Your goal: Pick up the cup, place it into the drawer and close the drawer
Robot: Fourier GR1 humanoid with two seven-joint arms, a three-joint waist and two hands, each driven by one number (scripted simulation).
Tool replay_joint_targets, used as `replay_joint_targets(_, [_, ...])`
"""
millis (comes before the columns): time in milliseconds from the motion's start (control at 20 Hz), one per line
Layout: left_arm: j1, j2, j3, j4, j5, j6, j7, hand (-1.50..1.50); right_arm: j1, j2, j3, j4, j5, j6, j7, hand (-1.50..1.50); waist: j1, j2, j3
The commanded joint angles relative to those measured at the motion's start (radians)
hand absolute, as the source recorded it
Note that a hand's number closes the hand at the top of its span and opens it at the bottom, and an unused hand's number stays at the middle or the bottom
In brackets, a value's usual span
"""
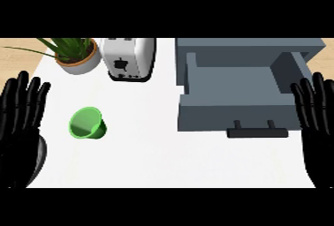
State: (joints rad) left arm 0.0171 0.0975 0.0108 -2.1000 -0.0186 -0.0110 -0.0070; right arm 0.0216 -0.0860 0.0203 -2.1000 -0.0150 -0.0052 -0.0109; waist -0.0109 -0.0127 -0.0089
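Head view is giving me a steep look down at the white counter (163, 163). I am seeing the green cup (87, 124) standing upright on the counter's left part, its mouth facing up, with nothing touching it. Well to its right the grey drawer (243, 90) is standing pulled open, its black handle (257, 131) sticking out at the front edge toward me. I am keeping the left hand (20, 119) resting at the left edge, fingers straight, slightly spread and pointing up, holding nothing; it is sitting near the cup but apart from it. The right hand (318, 119) is resting the same way at the right edge, fingers straight and apart, just beside the drawer's right wall. Behind the cup a potted plant (75, 55) and a white toaster (129, 57) are standing side by side.
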Motion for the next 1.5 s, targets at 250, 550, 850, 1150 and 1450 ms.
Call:
replay_joint_targets(250, [0.019,0.118,0.003,0.043,0.323,-0.329,-0.045,-1.5,0.026,0.015,0.018,-0.064,0.044,-0.024,0.008,-1.5,0.009,0.01,0.007])
replay_joint_targets(550, [0.04,0.119,0.119,0.197,0.571,-0.378,0.053,-1.5,-0.046,-0.044,-0.007,0.076,0.063,0.029,0.021,-1.5,0.016,0.014,0.008])
replay_joint_targets(850, [0.001,0.112,0.146,0.397,0.497,-0.451,-0.04,-1.5,-0.091,-0.054,-0.029,0.065,0.062,0.043,0.074,-1.5,0.012,0.014,0.009])
replay_joint_targets(1150, [-0.039,0.178,0.239,0.53,0.454,-0.463,-0.078,-1.5,-0.028,-0.059,-0.071,0.147,0.036,0.097,-0.061,-1.5,0.011,0.013,0.009])
replay_joint_targets(1450, [-0.086,0.147,0.231,0.807,0.245,-0.434,-0.298,-1.5,0.011,-0.053,-0.076,0.143,0.024,0.119,-0.11,-1.5,0.005,0.015,0.009])
